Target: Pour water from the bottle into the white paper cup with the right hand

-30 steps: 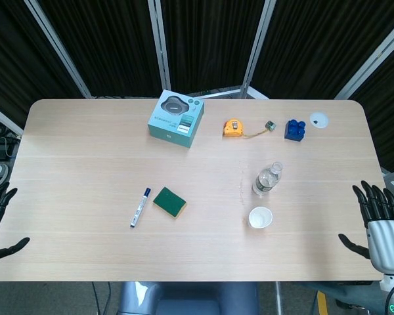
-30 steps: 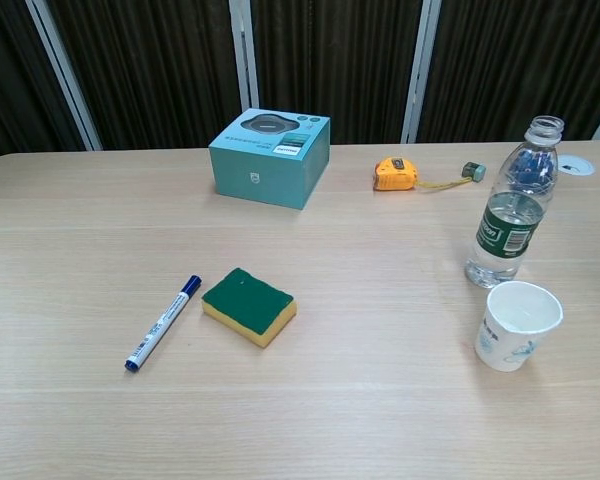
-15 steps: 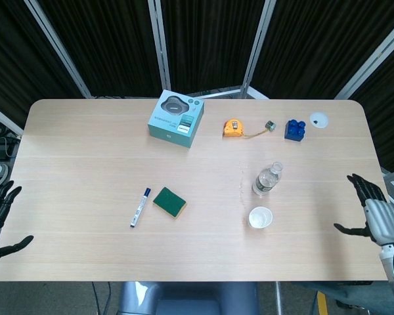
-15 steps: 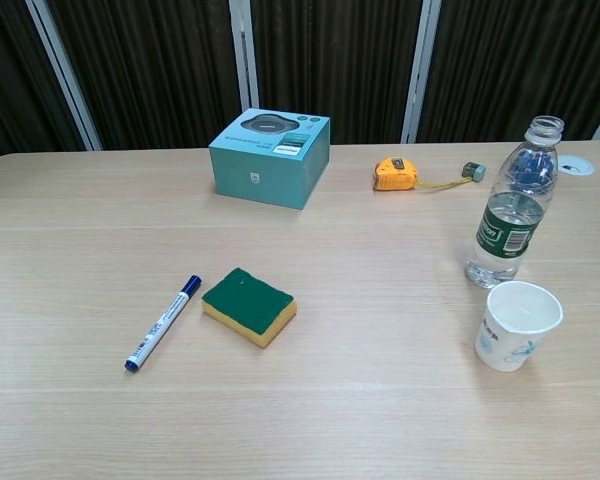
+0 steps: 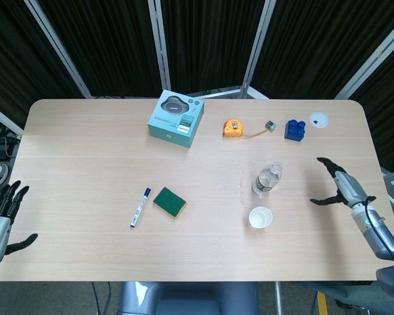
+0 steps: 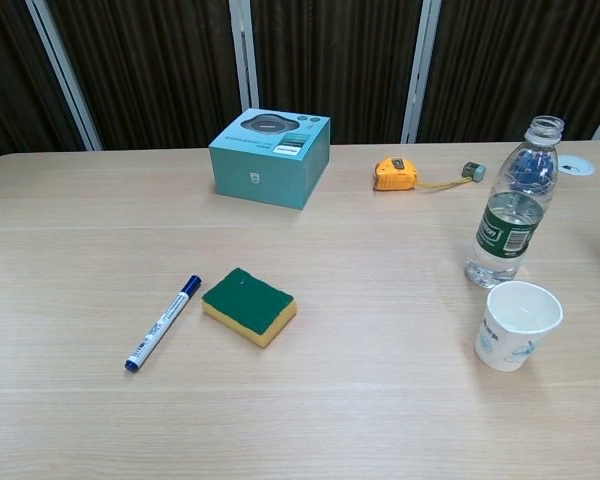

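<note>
Bottle (image 5: 267, 180) left of right hand (image 5: 341, 186)

The head view looks steeply down from high above the pale wooden surface (image 5: 85, 164), facing twelve o'clock. The chest view sits low and near, apparently sharing its middle, the clear plastic bottle (image 6: 510, 215) included.

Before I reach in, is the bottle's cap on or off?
Off. In the chest view the bottle stands upright with a bare open neck, behind the white paper cup. No cap shows on it.
</note>
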Robot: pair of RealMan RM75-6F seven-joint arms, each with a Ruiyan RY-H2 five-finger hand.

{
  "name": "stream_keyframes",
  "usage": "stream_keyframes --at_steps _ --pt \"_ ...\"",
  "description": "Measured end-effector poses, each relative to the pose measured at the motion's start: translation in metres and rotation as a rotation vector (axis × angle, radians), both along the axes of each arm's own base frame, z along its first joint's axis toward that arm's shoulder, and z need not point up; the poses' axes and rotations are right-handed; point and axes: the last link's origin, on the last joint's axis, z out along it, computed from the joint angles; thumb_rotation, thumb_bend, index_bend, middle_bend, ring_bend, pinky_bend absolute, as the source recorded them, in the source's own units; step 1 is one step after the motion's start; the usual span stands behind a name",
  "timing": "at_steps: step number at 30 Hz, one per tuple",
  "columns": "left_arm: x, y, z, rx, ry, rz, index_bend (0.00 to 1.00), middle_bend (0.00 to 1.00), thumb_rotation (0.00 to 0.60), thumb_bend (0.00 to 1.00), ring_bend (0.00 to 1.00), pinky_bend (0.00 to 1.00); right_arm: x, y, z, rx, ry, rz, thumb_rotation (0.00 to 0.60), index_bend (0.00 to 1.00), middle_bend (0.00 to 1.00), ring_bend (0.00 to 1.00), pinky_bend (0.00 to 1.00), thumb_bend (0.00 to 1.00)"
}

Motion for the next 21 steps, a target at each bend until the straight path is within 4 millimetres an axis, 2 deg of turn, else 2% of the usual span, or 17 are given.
stream_keyframes --at_steps 4,11,21 --pt "-0.003 0.004 -0.004 -0.01 0.011 0.021 0.0 0.0 0.6 0.0 0.0 0.0 0.005 -0.009 -0.023 0.048 -0.02 0.012 0.6 0.0 0.0 0.0 0.0 0.0" --pt "-0.006 0.009 -0.006 -0.016 0.015 0.037 0.0 0.0 0.6 0.0 0.0 0.0 0.028 -0.022 -0.057 0.122 -0.094 0.044 0.6 0.0 0.0 0.0 0.0 0.0" --pt "-0.009 0.012 -0.006 -0.033 0.017 0.052 0.0 0.0 0.6 0.0 0.0 0.0 0.041 -0.038 -0.084 0.123 -0.147 0.003 0.6 0.0 0.0 0.0 0.0 0.0"
